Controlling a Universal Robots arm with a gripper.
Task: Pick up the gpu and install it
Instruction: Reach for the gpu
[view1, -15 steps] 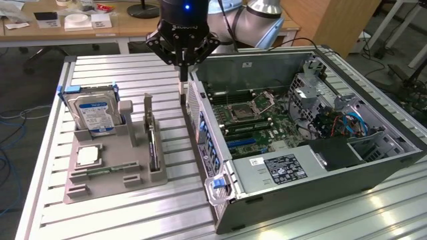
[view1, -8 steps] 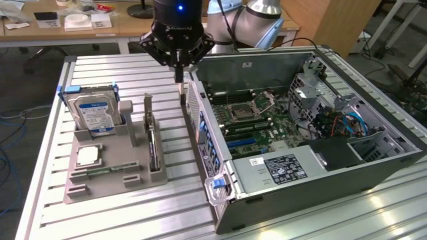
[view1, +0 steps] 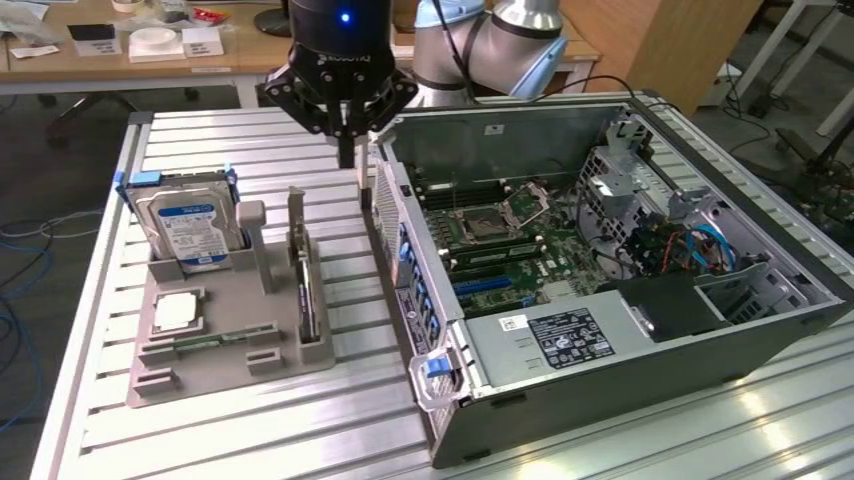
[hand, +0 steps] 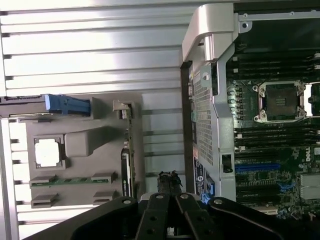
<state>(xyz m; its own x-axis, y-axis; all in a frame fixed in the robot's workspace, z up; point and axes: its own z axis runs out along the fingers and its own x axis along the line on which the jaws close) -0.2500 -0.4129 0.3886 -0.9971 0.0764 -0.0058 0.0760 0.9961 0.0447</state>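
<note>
Tabletop (view1: 240, 440) of slatted metal carries a grey holder tray (view1: 227, 375) at the exterior view's left. A hard drive (view1: 187, 225) with a blue-and-white label stands upright in the far slot of the tray. Nearer the camera, a processor chip (view1: 175, 312) lies flat in a square recess, with a narrow green memory stick (view1: 220, 340) standing on its long edge just beside it. At the tray's edge toward the exterior view's right, the gpu (view1: 304, 295) stands on its long edge in a slot. Its silver bracket end is farthest from the camera, and nothing is touching it. In the wrist view the gpu (hand: 126, 167) appears as a thin dark-and-green strip along the tray edge (hand: 85, 145). Further right, the jaws are pressed together and hold nothing. They hang over the bare strip of tabletop between the tray and the computer case (view1: 601, 400), apart from both and closer to the case's rear panel. The robot arm (view1: 494, 40) rises behind them. At the exterior view's right, the case lies on its side with the cover off. This exposes the motherboard (view1: 494, 235), an empty processor socket (view1: 487, 215) and the power supply (view1: 561, 335).
</note>
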